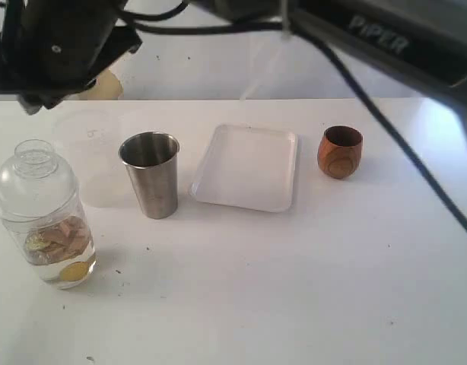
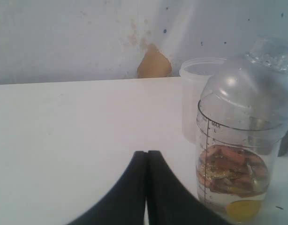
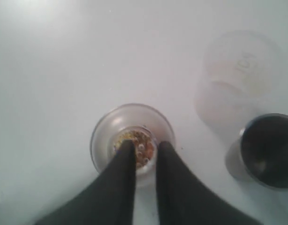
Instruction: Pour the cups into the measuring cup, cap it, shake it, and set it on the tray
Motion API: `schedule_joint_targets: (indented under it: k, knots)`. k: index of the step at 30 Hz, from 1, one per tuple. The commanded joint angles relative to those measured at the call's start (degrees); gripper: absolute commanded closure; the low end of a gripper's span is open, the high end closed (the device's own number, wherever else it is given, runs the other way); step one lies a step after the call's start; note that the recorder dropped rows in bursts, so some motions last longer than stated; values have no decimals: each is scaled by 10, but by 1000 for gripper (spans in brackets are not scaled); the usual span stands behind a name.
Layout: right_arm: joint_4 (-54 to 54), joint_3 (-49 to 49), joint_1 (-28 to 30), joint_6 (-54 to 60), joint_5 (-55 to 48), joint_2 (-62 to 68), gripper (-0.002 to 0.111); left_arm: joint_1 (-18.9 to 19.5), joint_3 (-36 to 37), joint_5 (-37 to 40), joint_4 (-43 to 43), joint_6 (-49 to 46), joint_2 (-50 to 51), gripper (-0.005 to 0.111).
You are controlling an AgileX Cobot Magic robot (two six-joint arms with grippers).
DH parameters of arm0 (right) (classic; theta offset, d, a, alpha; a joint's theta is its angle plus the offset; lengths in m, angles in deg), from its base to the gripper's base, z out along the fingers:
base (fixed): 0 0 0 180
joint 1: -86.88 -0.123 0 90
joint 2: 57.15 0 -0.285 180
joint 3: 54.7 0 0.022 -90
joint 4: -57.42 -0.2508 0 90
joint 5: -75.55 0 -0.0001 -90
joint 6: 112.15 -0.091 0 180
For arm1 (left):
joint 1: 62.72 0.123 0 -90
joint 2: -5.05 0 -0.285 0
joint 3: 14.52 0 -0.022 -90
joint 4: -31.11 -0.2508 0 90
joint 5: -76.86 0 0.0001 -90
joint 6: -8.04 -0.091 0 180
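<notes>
The measuring cup (image 1: 43,220) stands at the table's left, holding brownish pieces and a yellow slice in liquid, with a clear dome lid (image 1: 34,171) on top. My right gripper (image 3: 146,144) hovers just above the lid's open neck (image 3: 134,140), its jaws a narrow gap apart with nothing between them. It reaches across at the upper left of the exterior view (image 1: 32,103). My left gripper (image 2: 147,152) is shut and empty, well above the table beside the measuring cup (image 2: 233,154). The steel tumbler (image 1: 150,175), white tray (image 1: 249,167) and brown wooden cup (image 1: 340,152) stand in a row.
A frosted translucent cup (image 1: 89,137) stands behind the measuring cup, also visible as the frosted cup (image 2: 195,93) in the left wrist view. The tumbler (image 3: 266,150) is close beside the measuring cup. A black cable (image 1: 385,129) hangs over the table's right half.
</notes>
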Motion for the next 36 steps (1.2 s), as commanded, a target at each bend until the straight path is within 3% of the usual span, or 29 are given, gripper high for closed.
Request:
schedule_joint_targets:
  k: [1,7,18,23,29,36]
  knots:
    - [35,-9,-1,34,-38,-54,108,-1,0,-3,2,2,-3,107]
    - [42,-109,-11,44,41,-150,108,-1,0,-3,2,2,-3,107]
    - [44,-442,-11,42,253,-444,108,-1,0,-3,2,2,-3,107]
    - [44,-552,-11,42,263,-578,108,-1,0,-3,2,2,-3,107]
    - [44,-581,-11,42,196,-672,108,-1,0,-3,2,2,-3,107]
    - [44,-581,-11,42,190,-747,108,-1,0,-3,2,2,-3,107]
